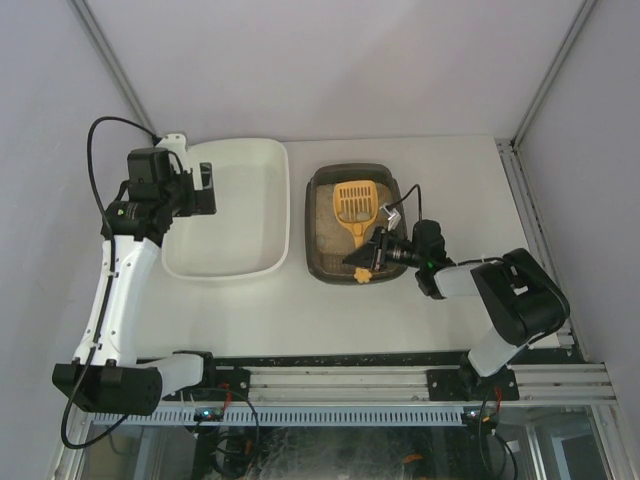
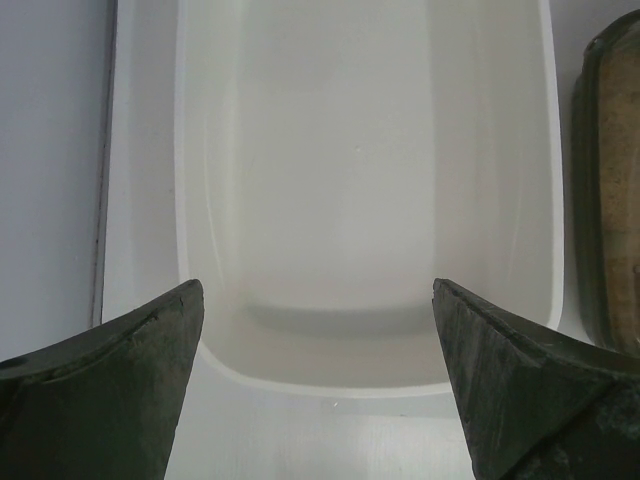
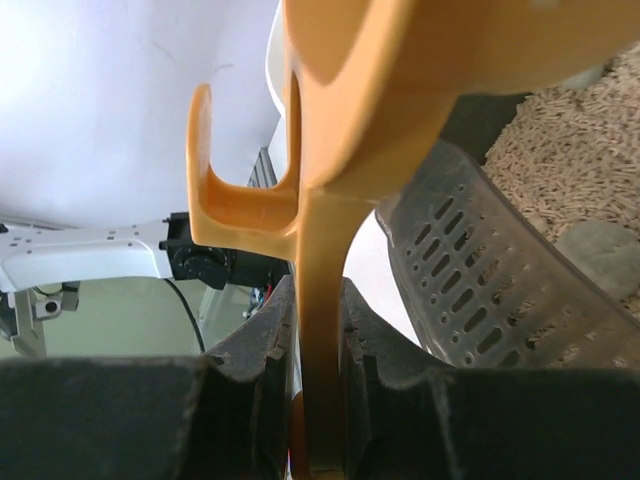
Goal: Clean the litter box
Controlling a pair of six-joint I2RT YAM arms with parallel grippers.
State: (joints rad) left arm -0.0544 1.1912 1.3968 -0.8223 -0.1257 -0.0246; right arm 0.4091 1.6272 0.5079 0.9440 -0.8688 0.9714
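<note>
The litter box (image 1: 312, 228) is a dark tray of beige litter at the table's centre right. Its slotted wall (image 3: 480, 270) and its litter (image 3: 580, 150) fill the right of the right wrist view. A yellow slotted scoop (image 1: 355, 203) lies over the litter with its handle (image 3: 322, 330) pointing to the near edge. My right gripper (image 1: 368, 254) is shut on that handle. A grey lump (image 3: 600, 250) sits in the litter beside the scoop. My left gripper (image 1: 206, 190) hangs open and empty over the left end of the white tub (image 1: 235, 215); its jaws (image 2: 318, 288) stand wide apart.
The white tub (image 2: 360, 180) has nothing in it and stands just left of the litter box (image 2: 610, 200). Grey walls close in the table's back and sides. A metal rail (image 1: 340, 380) with both arm bases runs along the near edge.
</note>
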